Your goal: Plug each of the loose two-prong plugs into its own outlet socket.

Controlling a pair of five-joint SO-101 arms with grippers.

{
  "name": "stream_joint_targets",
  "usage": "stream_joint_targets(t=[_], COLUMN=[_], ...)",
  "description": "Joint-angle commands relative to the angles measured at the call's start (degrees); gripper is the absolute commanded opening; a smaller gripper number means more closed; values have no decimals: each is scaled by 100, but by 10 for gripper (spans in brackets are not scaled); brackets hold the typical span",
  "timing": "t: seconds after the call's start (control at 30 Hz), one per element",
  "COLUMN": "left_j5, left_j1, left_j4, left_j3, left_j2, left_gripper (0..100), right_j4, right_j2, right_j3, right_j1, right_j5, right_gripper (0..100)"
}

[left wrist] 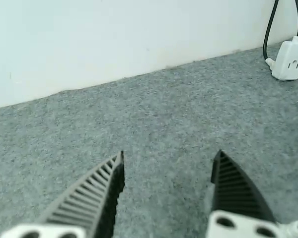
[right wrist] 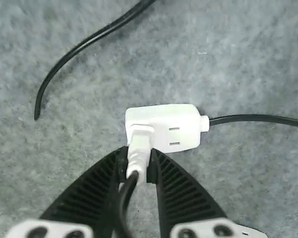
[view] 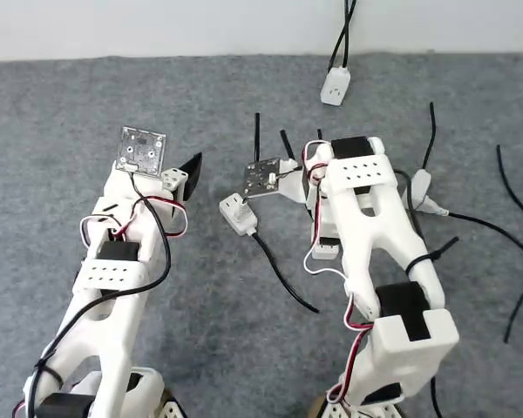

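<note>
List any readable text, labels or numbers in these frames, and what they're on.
No readable text.
Left wrist board: any print too small to read.
Right wrist board: same.
Outlet socket and plug: no print visible.

On the bench [view: 200, 287], the plug [right wrist: 139, 139] in the right gripper [right wrist: 138, 154] touches an outlet socket [right wrist: 164, 127]. A second outlet socket [view: 335, 85] lies by the far wall, ahead and right of the left gripper [left wrist: 170, 153].
</note>
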Motion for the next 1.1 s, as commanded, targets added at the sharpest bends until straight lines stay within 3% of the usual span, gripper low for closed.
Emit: stream_joint_targets(t=[0.0, 1.07], left_j5=[-79, -88], left_j1=[35, 44], left_j4=[-158, -158], left_j3=[-286, -286], left_j2=[-18, -18], left_gripper=[269, 269], right_j4=[-4, -57], right_j2=[-224, -251], right_j3=[-255, 220], right_j1=[-4, 127], right_j5=[-123, -176], right_gripper=[8, 8])
